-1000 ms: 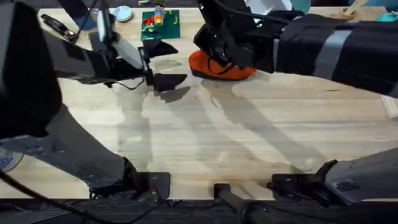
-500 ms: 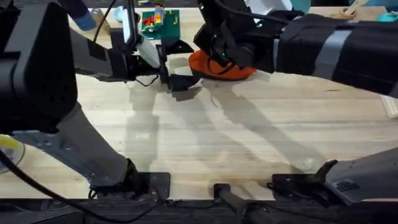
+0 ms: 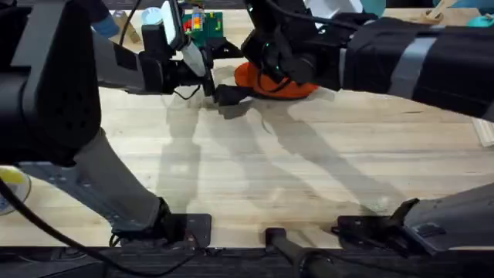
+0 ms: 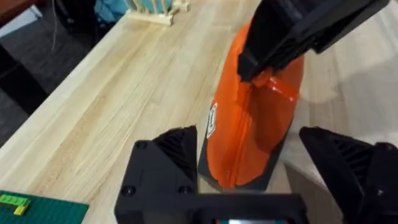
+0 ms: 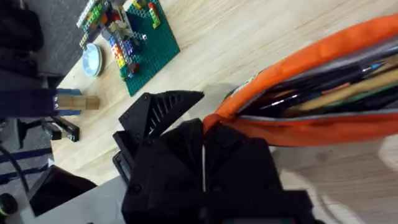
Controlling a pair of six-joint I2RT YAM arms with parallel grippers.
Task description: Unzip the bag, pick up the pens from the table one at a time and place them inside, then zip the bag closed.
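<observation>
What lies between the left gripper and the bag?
Nothing: in the left wrist view, the open left gripper faces the end of the bag, with bare table alongside.

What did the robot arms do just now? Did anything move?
The left gripper slid across the table toward the orange bag, jaws open, now at the bag's end. It grabbed nothing. The right gripper stayed shut on the bag, which didn't move.

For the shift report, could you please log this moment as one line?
left tool: open, at bag end | right tool: shut on bag edge | bag: unzipped, pens inside
</observation>
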